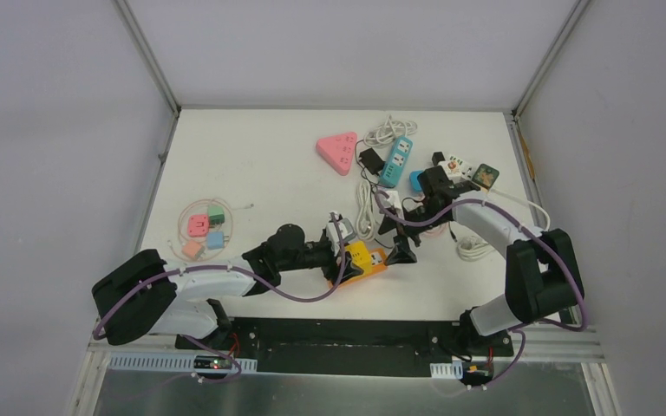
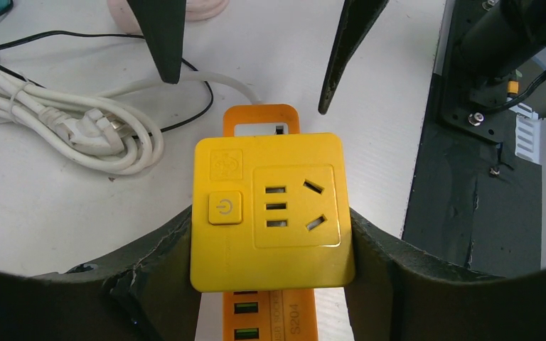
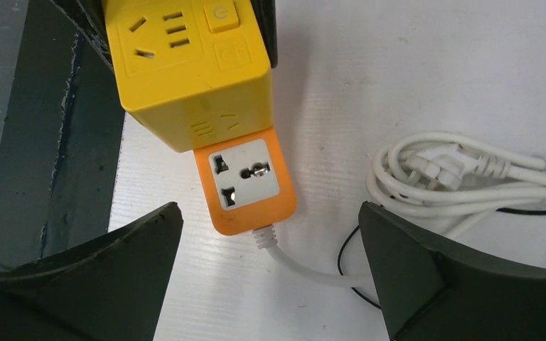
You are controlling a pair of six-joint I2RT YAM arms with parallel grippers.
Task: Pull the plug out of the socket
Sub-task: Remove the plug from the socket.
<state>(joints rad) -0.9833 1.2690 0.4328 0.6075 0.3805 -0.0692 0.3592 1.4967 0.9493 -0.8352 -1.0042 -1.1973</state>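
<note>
Yellow cube adapter (image 2: 266, 213) sits plugged into orange power strip (image 3: 245, 181) at near-centre of the white surface (image 1: 260, 173), approx midway btw the two arms. Left jaws pinch the cube, one pad on each side wall, power button & top outlet facing up twd the wrist cam. Right jaws are spread wide and hold nothing. They hang over the strip's free end, where the universal outlet shows and the strip's white cord (image 3: 291, 263) exits. Neither pad looks to touch the strip, though the gap is hard to judge. Strip's long axis runs from under the cube out twd the right jaws, roughly in line w/ the left arm (image 1: 217, 277). The cube covers the strip's middle, and the cord end pokes out past it. Key relation: the cube stands on the strip's face, so the pull prob. goes straight up, square to that axis. Left arm already has the cube. Right arm (image 1: 486, 217) is nearer the cord end, so likely job = clamp that end across its width to stop the strip lifting w/ the cube. Coiled white cable (image 3: 462, 177) lies just beside the strip, apart from it. No bins or trays in view. As for receptacles, the cube's top outlet, the strip's end outlet & the USB ports near the cube all look empty.
</note>
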